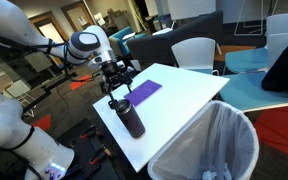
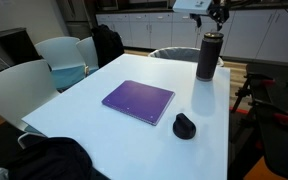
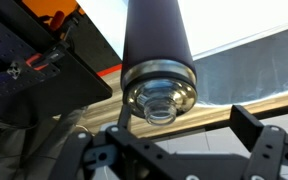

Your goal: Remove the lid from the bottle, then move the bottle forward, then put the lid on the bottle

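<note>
Bottle [image 2: 209, 58] stands upright on the white tabletop [image 2: 84, 120], long axis vertical and mouth pointing up. It sits in the far right part of the tabletop in that exterior view, close to the edge. In an exterior view from the opposite side the bottle [image 1: 133, 118] is at the near edge, just beside a bin [image 1: 239, 145] lined with a clear bag.

The wrist view looks along the bottle [image 3: 156, 40] from above. A bare metal rim and an open neck face the camera, with no cap on them.

One small round black piece, the lid [image 2: 185, 126] by its look, lies on the tabletop nearer than the bottle. It is well apart from the bottle and just right of a flat purple sheet [image 2: 139, 100]. I cannot make the lid out in the opposite exterior view.

The gripper [image 1: 119, 88] hangs directly over the bottle's top. In the wrist view its fingers [image 3: 266, 135] are spread wide and hold nothing, and no contact with the bottle shows.

Counted: one bottle, one lid, one purple sheet, one bin. White chairs [image 2: 14, 90] stand at the left of the tabletop.
</note>
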